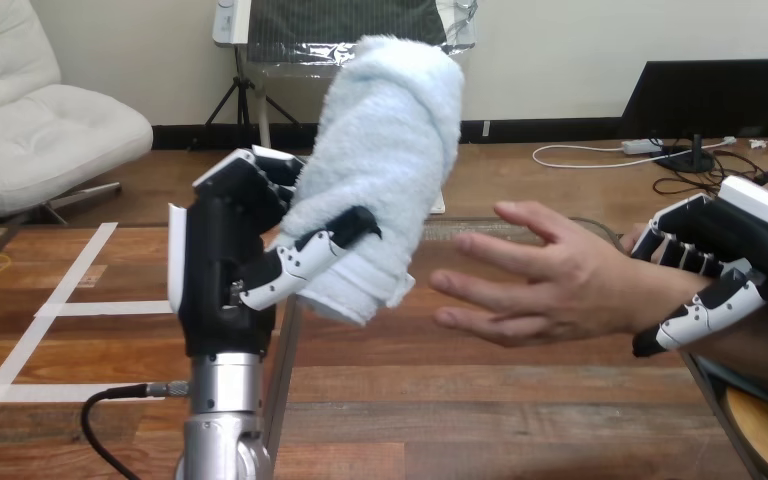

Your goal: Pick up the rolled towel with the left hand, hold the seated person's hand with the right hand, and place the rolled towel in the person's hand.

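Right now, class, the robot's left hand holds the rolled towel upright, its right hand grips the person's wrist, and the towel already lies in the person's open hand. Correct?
No. The head view shows the rolled towel apart from the person's hand, not lying in it. The left hand holds it upright; the right hand grips the person's wrist.

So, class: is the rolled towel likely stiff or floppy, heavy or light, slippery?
Probably soft: the left hand presses into the rolled towel. Likely light, held upright by one hand. Its fluffy pile should resist slipping.

Wooden table (480, 400), brown plank top
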Tool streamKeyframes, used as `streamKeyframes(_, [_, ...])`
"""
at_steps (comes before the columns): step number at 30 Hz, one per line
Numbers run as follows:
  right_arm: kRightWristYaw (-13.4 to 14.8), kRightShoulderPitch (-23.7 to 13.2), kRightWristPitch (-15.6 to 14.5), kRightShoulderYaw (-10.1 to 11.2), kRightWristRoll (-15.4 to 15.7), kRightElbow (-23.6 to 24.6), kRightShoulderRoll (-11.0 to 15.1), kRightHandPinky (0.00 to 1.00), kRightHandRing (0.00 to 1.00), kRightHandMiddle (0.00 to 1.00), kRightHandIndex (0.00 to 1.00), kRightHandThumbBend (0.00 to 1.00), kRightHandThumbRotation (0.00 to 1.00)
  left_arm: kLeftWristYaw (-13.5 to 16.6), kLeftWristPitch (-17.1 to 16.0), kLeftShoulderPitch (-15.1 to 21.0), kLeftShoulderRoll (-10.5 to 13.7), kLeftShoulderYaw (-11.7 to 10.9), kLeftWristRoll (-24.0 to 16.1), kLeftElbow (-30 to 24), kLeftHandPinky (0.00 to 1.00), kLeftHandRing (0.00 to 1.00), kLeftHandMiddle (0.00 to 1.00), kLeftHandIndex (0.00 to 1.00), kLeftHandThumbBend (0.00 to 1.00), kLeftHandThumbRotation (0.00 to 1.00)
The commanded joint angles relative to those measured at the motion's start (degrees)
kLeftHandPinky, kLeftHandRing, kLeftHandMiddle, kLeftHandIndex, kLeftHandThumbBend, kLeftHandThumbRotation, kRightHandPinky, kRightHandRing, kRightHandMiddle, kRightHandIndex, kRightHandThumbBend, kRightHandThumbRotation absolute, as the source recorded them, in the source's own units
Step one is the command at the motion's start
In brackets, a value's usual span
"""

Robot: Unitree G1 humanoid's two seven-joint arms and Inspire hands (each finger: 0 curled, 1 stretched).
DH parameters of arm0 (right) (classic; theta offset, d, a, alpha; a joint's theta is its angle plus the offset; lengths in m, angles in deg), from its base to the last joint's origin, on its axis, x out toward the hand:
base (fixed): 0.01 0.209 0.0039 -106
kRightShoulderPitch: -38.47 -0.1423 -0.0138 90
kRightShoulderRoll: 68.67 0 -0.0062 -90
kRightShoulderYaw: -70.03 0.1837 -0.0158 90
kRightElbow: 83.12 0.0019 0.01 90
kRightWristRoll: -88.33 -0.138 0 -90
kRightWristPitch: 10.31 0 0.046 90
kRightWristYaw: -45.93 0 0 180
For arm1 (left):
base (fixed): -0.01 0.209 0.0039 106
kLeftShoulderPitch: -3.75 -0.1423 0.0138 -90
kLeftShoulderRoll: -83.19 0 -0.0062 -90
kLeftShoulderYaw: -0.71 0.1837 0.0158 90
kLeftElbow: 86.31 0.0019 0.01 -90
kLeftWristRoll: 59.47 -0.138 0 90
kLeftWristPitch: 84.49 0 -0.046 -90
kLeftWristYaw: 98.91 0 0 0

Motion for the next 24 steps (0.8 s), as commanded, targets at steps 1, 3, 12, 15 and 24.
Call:
streamKeyframes(1, [-0.32,-2.21,0.19,-0.86,-0.67,0.1,-0.69,0.32,0.38,0.44,0.51,0.91,0.05,0.3,-2.64,6.47,-5.31,0.54,-0.55,1.1,0.26,0.32,0.37,0.38,0.52,0.0])
streamKeyframes(3, [-0.38,-2.38,0.17,-0.9,-0.76,0.21,-0.84,0.33,0.38,0.44,0.51,0.91,0.05,0.15,-3.07,6.82,-5.56,0.79,-0.52,2.01,0.26,0.33,0.37,0.38,0.52,0.0])
streamKeyframes(12, [-0.52,-2.77,-1.21,-1.03,-0.95,1.57,-1.64,0.33,0.38,0.44,0.51,0.92,0.07,-0.24,-3.76,7.9,-6.53,1.8,-0.4,4.99,0.27,0.33,0.38,0.39,0.55,0.0])
streamKeyframes(15, [-0.51,-2.89,-2.0,-1.23,-0.9,2.72,-2.01,0.33,0.39,0.44,0.51,0.92,0.07,-0.59,-3.76,8.43,-7.45,2.27,0.23,6.36,0.28,0.34,0.38,0.39,0.56,0.0])
streamKeyframes(24, [-0.63,-3.33,-3.75,-1.7,-0.82,4.71,-2.5,0.34,0.41,0.45,0.52,0.91,0.08,-1.11,-5.06,10.6,-9.01,2.86,1.09,11.02,0.29,0.35,0.39,0.4,0.59,0.0])
